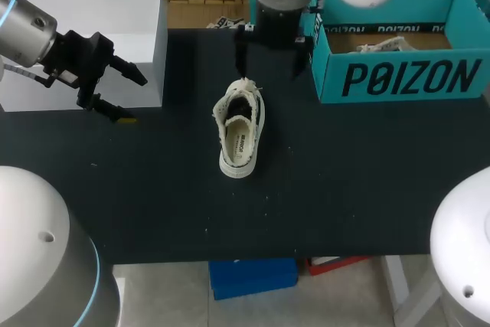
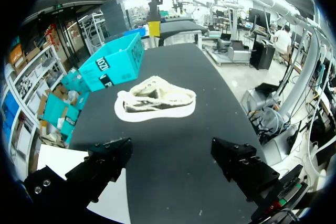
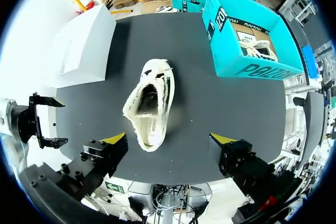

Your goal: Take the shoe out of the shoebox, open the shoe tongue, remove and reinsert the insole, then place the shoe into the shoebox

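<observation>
A white low-top shoe (image 1: 240, 132) lies upright on the black table, its mouth open and the insole (image 1: 240, 143) showing inside. The teal shoebox (image 1: 398, 82) stands open at the back right, with something white inside it. My right gripper (image 1: 270, 55) hangs open above the table just behind the shoe, beside the box's left wall. In the right wrist view the shoe (image 3: 149, 100) lies below and ahead of my right gripper (image 3: 169, 142). My left gripper (image 1: 115, 96) is open at the far left, well apart from the shoe (image 2: 155, 103) seen ahead of it.
A white box (image 1: 92, 44) stands at the back left, right behind my left gripper. In the right wrist view the shoebox (image 3: 252, 40) holds a second white shoe. Bare black table (image 1: 344, 189) lies in front of and on both sides of the shoe.
</observation>
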{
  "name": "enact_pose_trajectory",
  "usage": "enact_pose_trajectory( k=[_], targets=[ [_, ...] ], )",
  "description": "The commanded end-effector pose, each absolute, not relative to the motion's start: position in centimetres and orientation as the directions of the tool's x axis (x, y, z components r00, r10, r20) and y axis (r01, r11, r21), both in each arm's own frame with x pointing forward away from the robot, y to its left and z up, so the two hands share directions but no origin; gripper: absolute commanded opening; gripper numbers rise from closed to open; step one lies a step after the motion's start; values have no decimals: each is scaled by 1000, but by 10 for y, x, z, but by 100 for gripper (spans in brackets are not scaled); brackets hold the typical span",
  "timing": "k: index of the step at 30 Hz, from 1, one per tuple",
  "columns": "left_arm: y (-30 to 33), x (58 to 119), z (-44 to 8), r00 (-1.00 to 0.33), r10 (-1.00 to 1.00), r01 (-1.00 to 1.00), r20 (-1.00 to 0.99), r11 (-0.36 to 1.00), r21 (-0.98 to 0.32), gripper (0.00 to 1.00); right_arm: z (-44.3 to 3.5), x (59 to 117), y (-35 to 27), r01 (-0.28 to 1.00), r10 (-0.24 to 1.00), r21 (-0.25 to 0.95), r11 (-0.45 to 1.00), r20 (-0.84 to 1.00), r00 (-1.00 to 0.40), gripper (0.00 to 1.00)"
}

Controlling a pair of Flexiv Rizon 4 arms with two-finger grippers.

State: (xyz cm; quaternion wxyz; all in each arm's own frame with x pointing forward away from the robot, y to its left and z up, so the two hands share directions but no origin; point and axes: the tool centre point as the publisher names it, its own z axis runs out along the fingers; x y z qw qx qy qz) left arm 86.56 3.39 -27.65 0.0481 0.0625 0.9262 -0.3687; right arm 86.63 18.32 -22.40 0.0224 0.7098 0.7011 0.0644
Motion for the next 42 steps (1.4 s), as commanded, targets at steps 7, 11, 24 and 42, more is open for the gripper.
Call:
enact_pose_trajectory(
  k=[7,11,24,42],
  targets=[
    [34,865,-277,-987,79,151,-137,723,-675,100,-252,878,188,994,999,105,0,-32,3,100],
    [34,865,-277,-987,79,151,-137,723,-675,100,-266,879,189,995,1000,97,5,-22,-3,73],
    [34,865,-277,-987,79,151,-137,723,-675,100,-317,888,199,998,999,54,10,46,-12,49],
    [34,865,-277,-987,79,151,-137,723,-675,100,-374,893,196,999,996,-18,48,80,-47,49]
  ],
)
